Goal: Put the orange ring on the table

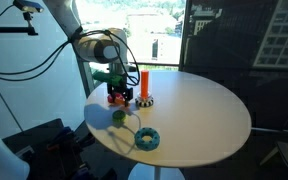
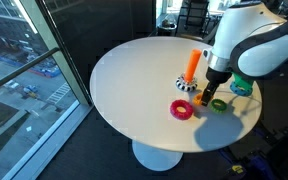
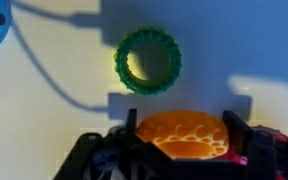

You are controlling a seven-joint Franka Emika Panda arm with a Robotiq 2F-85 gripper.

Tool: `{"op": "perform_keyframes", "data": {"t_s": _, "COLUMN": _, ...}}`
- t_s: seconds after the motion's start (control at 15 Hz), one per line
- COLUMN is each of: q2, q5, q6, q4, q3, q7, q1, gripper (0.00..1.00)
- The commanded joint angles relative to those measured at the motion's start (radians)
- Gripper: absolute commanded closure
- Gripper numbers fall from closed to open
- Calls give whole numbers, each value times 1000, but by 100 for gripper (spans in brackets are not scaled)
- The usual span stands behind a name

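Wrist view: my claw (image 3: 181,140) is opening with the orange ring (image 3: 182,132) between both fingers, over the white table (image 3: 54,120), near the green ring (image 3: 148,61).

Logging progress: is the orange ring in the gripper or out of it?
In: wrist view shows the gripper opening around the orange ring. Whether it touches the table cannot tell.

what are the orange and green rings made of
The orange ring: probably plastic or rubber, glossy, its bumpy surface catching highlights. The green ring: likely moulded plastic, fairly matte, with a ridged outer edge. Blur leaves both uncertain.
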State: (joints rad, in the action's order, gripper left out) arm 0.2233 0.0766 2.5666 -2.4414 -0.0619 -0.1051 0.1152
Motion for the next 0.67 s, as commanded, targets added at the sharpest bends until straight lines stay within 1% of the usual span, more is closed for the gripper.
{"op": "perform_keyframes", "data": {"t_s": 0.0, "q2": 19, "q5": 39, "q6": 18, "q4": 11, "q3": -4, "q7": 17, "q1": -2, "gripper": 2}}
{"op": "perform_keyframes", "data": {"t_s": 0.07, "q2": 21, "q5": 44, "q6": 19, "q4": 11, "q3": -3, "q7": 17, "q1": -1, "gripper": 0}}
{"op": "perform_keyframes", "data": {"t_s": 0.33, "q2": 17, "q5": 47, "q6": 1, "q4": 13, "q3": -5, "q7": 10, "q1": -2, "gripper": 0}}
{"op": "perform_keyframes", "data": {"t_s": 0.6, "q2": 1, "q5": 24, "q6": -51, "q4": 25, "q3": -11, "q7": 0, "q1": -10, "gripper": 0}}
